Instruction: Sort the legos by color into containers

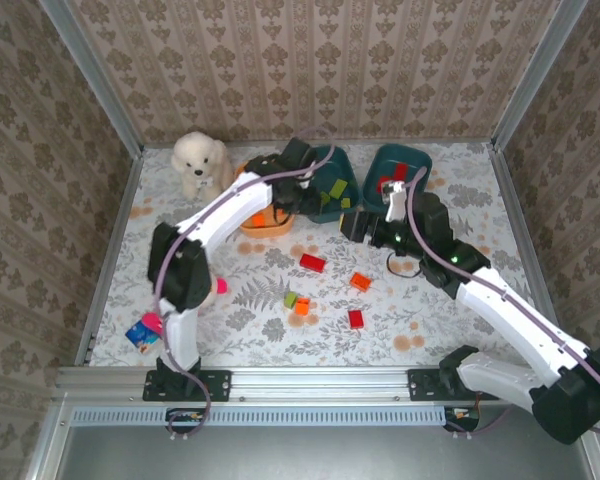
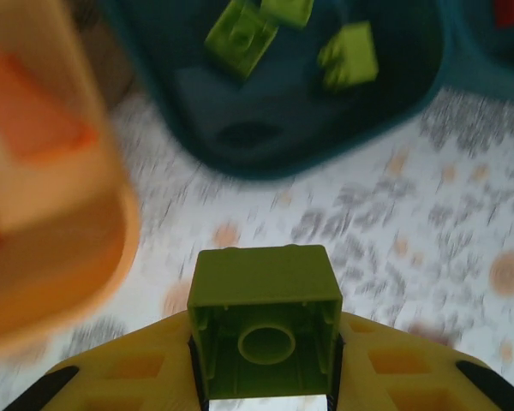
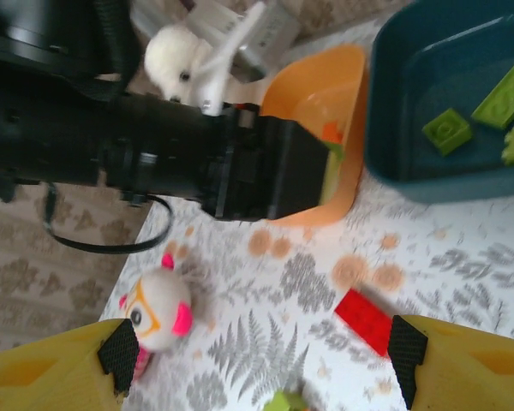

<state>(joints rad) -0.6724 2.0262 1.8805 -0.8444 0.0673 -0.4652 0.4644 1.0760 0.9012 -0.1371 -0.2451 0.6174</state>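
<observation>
My left gripper (image 2: 265, 370) is shut on a light green lego (image 2: 265, 321), held above the table between the orange container (image 2: 43, 214) and a teal container (image 2: 283, 94) that holds green legos (image 2: 240, 34). From above, that gripper (image 1: 310, 202) hovers at the near rims of these two tubs (image 1: 265, 218) (image 1: 330, 185). The second teal container (image 1: 400, 170) has red legos in it. My right gripper (image 3: 264, 360) stands open over the table, a red lego (image 3: 368, 319) just inside its right finger. Loose legos lie mid-table: red (image 1: 312, 262), orange (image 1: 360, 282), green (image 1: 291, 298).
A white plush dog (image 1: 200, 160) sits at the back left beside the orange tub. A pink-and-yellow plush toy (image 3: 158, 312) lies by the left arm. A small blue box (image 1: 142, 335) rests at the table's front left. My two grippers are close together.
</observation>
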